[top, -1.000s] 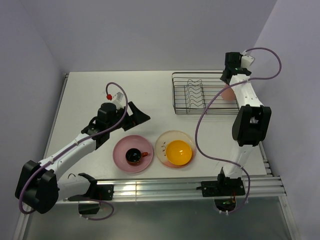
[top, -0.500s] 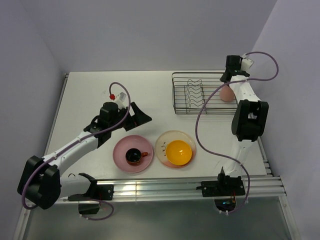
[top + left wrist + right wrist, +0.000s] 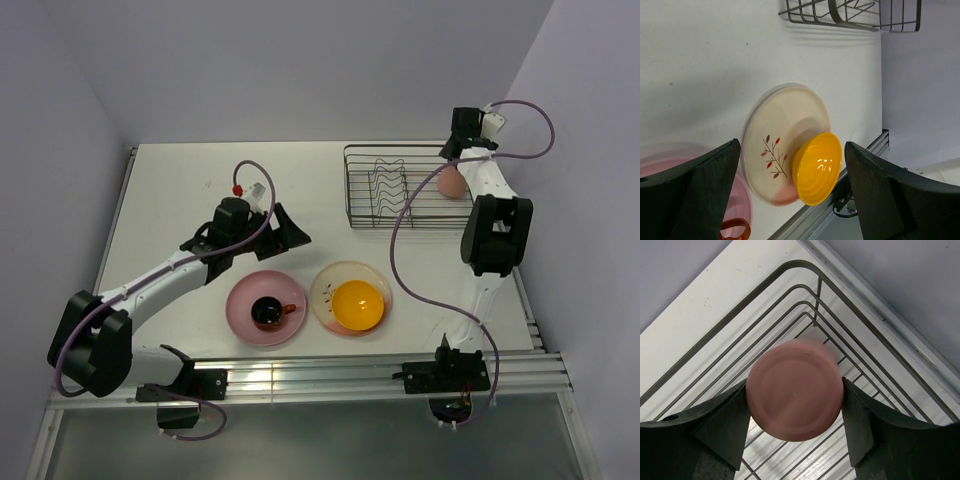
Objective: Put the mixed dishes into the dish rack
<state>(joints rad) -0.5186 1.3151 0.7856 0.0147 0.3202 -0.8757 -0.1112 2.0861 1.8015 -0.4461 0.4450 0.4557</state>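
While the right jaws pinch the pink tumbler (image 3: 794, 389) at a corner of the dish rack (image 3: 392, 190), the left jaws hang spread, facing the yellow bowl (image 3: 817, 168).

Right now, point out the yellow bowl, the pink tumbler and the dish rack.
yellow bowl (image 3: 358, 305): top view, its inside centre.
pink tumbler (image 3: 794, 389): right wrist view, its round end.
dish rack (image 3: 347, 190): top view, its left wall.
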